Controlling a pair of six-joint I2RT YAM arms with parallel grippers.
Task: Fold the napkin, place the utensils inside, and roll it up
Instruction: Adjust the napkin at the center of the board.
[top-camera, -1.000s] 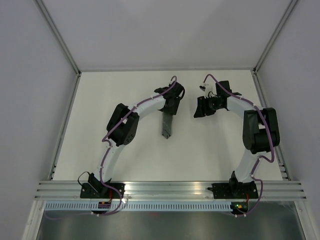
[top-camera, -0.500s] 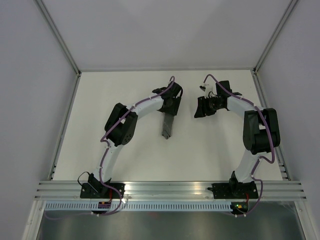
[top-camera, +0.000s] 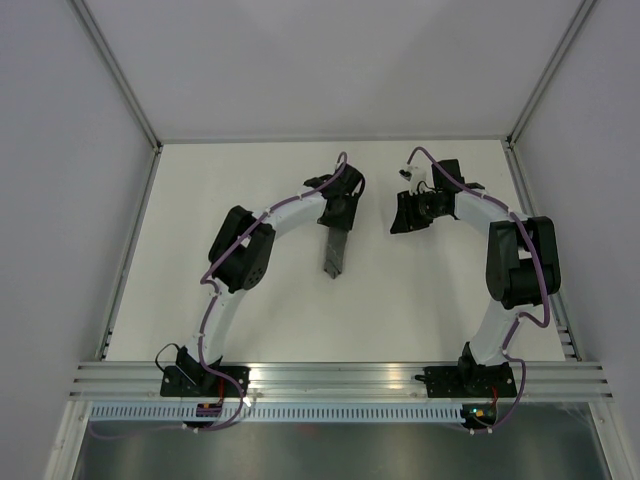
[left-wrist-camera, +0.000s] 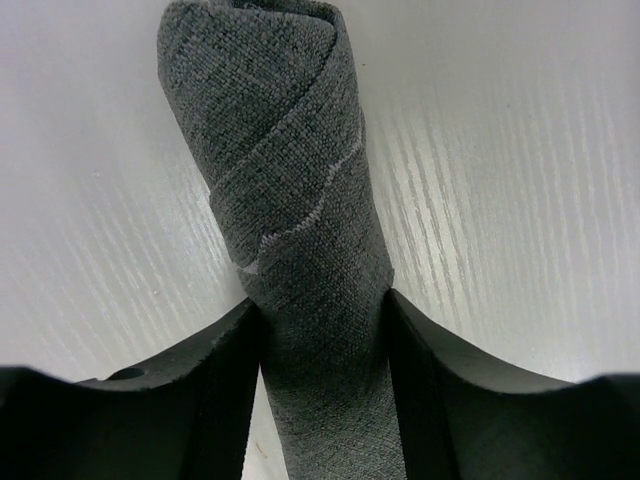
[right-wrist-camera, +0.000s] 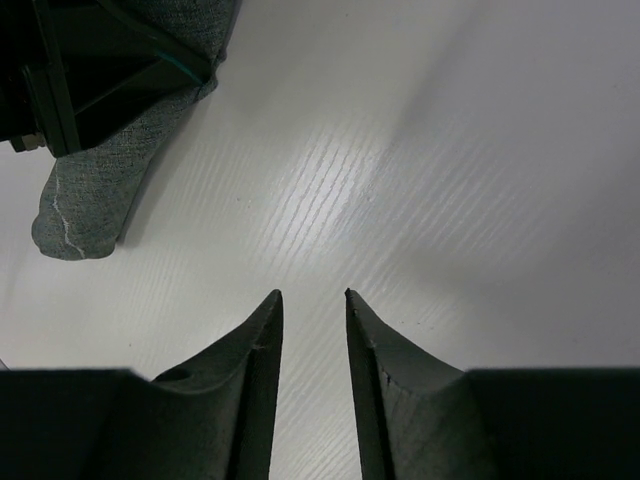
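The napkin (top-camera: 333, 255) is a tight dark grey roll lying on the white table, its long axis running near to far. My left gripper (top-camera: 338, 222) is shut on the roll's far end. In the left wrist view both jaws press the sides of the roll (left-wrist-camera: 280, 150), and its lighter hem line spirals across it. My right gripper (top-camera: 400, 222) hovers to the right of the roll, apart from it, slightly open and empty (right-wrist-camera: 313, 293). The right wrist view shows the roll's end (right-wrist-camera: 90, 200) at upper left. The utensils are hidden.
Bare white tabletop (top-camera: 240, 180) surrounds the roll. Grey walls and an aluminium frame close in the left, right and far sides. The rail (top-camera: 340, 375) carrying both arm bases runs along the near edge.
The left wrist has shifted slightly to the left while holding the roll. The roll and the right arm have barely moved.
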